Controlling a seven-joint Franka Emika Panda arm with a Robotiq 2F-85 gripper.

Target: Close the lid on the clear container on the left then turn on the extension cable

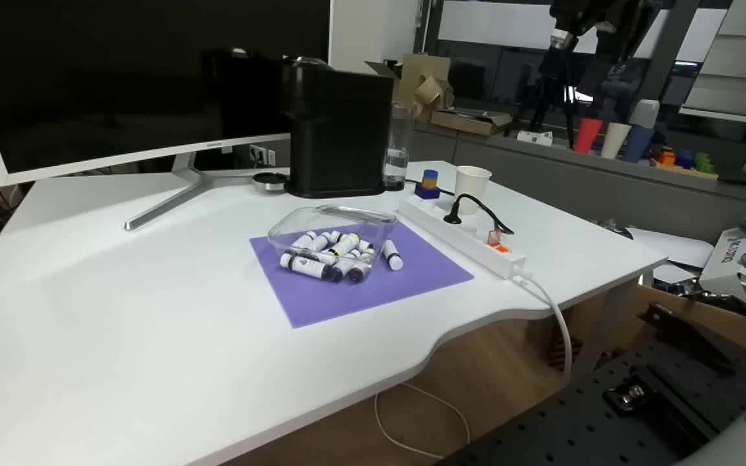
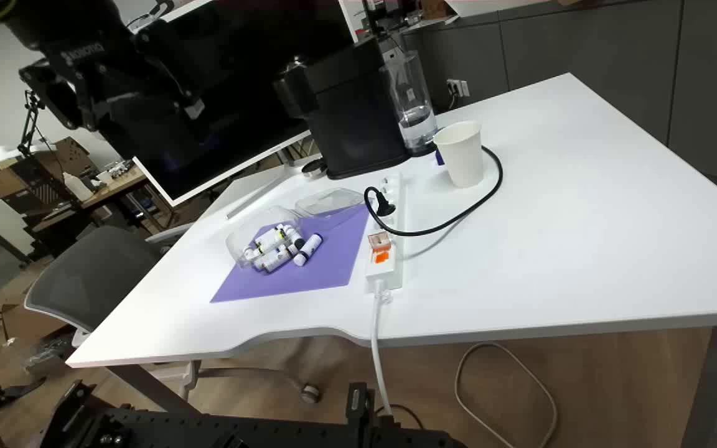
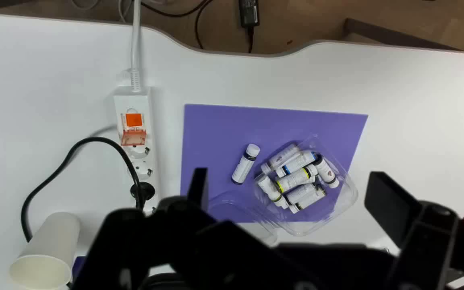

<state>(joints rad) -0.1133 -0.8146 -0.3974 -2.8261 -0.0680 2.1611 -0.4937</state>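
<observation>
A clear plastic container [image 3: 349, 197] holds several small white bottles [image 3: 296, 179] on a purple mat. It also shows in both exterior views [image 1: 274, 241] [image 2: 234, 247]. Its clear lid [image 2: 332, 200] is open, folded out beside it; my left finger hides part of the lid [image 3: 236, 203] in the wrist view. The white extension cable strip [image 1: 454, 234] lies beside the mat. Its orange switch [image 3: 133, 120] is exposed, with the orange see-through flap [image 3: 133, 137] raised. My gripper [image 3: 293, 195] is open and empty, high above the table; it shows at upper left in an exterior view [image 2: 137, 115].
One loose bottle [image 3: 245, 164] lies on the mat [image 3: 216, 129]. A white paper cup [image 2: 462, 155], a black plug [image 2: 385, 205] with its looping cord and a black coffee machine [image 1: 340, 129] stand around the strip. A large monitor [image 1: 120, 77] stands behind.
</observation>
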